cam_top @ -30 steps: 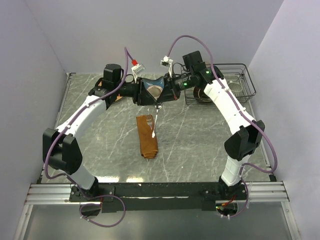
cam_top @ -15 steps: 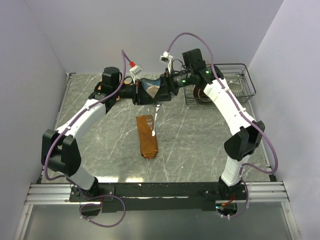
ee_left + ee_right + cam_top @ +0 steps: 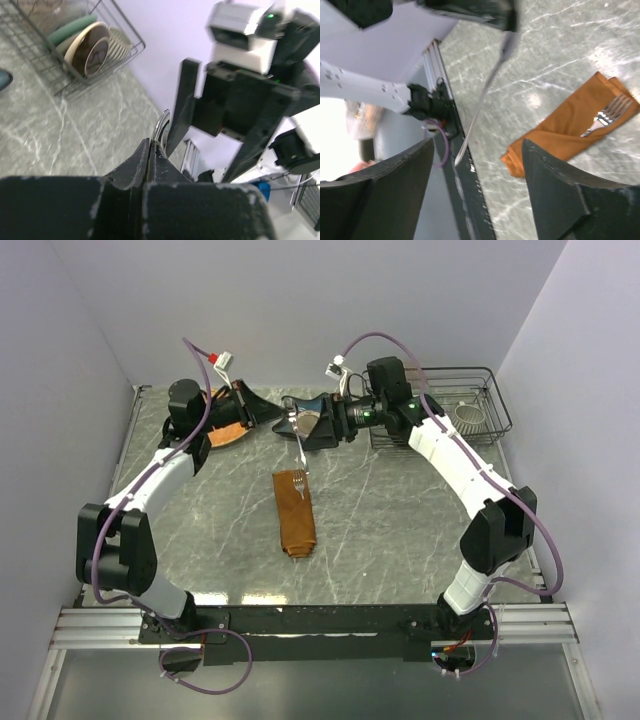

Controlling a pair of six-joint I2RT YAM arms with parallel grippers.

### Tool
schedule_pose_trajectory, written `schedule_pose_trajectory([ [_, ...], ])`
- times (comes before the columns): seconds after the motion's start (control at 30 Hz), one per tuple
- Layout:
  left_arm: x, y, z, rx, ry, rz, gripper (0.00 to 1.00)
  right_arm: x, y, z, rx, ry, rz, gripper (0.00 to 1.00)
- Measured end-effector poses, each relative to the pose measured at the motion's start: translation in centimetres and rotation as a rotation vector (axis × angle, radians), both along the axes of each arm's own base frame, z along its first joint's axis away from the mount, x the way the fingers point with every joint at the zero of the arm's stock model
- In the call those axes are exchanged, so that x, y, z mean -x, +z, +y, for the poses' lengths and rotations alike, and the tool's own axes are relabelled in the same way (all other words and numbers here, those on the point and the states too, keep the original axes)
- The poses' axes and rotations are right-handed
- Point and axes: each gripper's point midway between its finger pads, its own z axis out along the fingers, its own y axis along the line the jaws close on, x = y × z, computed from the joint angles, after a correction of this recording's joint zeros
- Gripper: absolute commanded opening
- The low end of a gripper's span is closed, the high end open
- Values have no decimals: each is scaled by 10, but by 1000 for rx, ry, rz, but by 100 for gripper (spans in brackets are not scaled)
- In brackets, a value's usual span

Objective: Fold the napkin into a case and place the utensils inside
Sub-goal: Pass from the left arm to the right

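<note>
The napkin lies folded into a narrow rust-orange case (image 3: 296,515) at mid-table, and a fork (image 3: 298,483) pokes out of its far end. In the right wrist view the case (image 3: 570,131) and fork (image 3: 610,112) lie below. My left gripper (image 3: 280,417) is shut on the bowl of a silver spoon (image 3: 301,450), whose handle hangs down above the case's far end. The left wrist view shows the left gripper (image 3: 151,143) shut on the spoon's rim (image 3: 162,125). My right gripper (image 3: 312,427) faces it, open; between its spread fingers (image 3: 395,185) hangs the spoon handle (image 3: 480,110), untouched.
A wire rack (image 3: 470,430) with dishes stands at the back right, behind the right arm, and shows in the left wrist view as a rack (image 3: 75,75) holding bowls. A lighter orange woven plate (image 3: 226,434) lies at the back left under the left wrist.
The spoon has passed from the right gripper to the left. The left jaws shut on it, the right jaws opened, and the left arm drew back to the left, uncovering the woven plate.
</note>
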Motion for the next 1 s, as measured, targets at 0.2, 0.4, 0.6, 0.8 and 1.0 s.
schedule_pose_trajectory([
  [0.2,0,19,2,50,39,-30,1,-6,10,11,-60,-25,35,48],
  [0.4,-4,21,4,61,75,-30,1,-6,16,20,-102,-12,65,38],
  [0.6,-5,22,6,64,95,-28,2,-5,8,30,-100,1,110,0],
  [0.8,-4,24,7,52,102,-52,21,-7,1,32,-88,-18,148,0],
  [1.0,-2,13,7,-2,87,-59,22,-4,-3,30,-72,-20,167,0],
])
